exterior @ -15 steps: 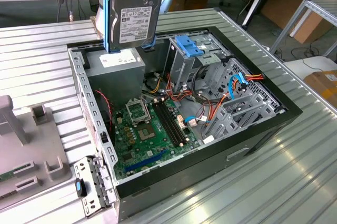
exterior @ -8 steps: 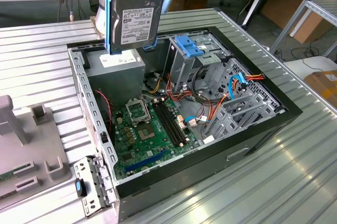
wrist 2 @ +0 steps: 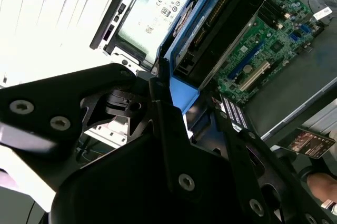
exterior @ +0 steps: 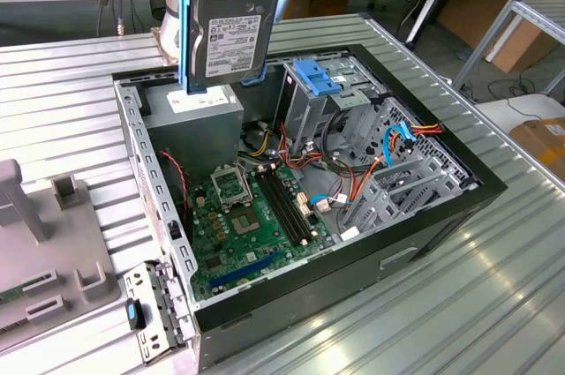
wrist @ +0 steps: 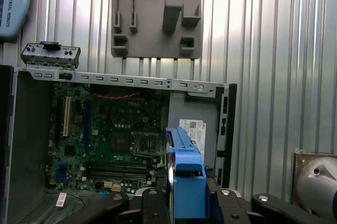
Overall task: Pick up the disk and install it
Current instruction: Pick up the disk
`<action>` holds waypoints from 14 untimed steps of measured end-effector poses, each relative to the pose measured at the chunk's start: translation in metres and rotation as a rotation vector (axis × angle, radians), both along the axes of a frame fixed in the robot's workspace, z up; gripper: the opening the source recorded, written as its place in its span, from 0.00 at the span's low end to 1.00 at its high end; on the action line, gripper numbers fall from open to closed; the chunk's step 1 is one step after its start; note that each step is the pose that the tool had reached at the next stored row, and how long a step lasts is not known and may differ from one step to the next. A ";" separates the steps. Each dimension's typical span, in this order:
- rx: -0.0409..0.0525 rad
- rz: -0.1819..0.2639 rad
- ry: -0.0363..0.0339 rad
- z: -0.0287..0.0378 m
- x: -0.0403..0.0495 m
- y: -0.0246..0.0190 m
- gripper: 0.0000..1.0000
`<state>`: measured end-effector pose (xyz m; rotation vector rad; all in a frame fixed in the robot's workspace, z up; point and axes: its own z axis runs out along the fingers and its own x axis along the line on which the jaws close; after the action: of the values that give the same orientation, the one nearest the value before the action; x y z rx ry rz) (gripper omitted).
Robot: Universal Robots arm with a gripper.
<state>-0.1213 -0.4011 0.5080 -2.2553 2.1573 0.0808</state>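
The disk point(exterior: 234, 26), above the computer case point(exterior: 353, 282), shows a dull grey metal face and white paper label, edged in glossy blue plastic. The case is matt black outside, bare grey sheet metal inside. Under it the table point(exterior: 494, 304) is ribbed, shiny metal; beside it a fixture point(exterior: 53, 278) looks matt grey plastic.

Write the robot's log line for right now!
gripper: shut on disk | disk: held upright above open computer case | install: not done

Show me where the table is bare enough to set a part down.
Bare table lies beside the case at the exterior view's lower right, and beyond the case at its upper left. Crowded: the grey tray at the left, and the cables inside the case.
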 end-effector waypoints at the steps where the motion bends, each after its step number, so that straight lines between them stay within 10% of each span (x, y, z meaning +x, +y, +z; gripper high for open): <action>1: 0.0000 0.000 0.0000 0.0000 0.0001 -0.0004 0.36; 7: 0.0000 0.000 0.0000 0.0000 0.0011 -0.0038 0.36; 14: 0.0000 0.000 0.0000 0.0000 0.0052 -0.0198 0.36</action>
<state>-0.1161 -0.4210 0.5079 -2.2549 2.1577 0.0809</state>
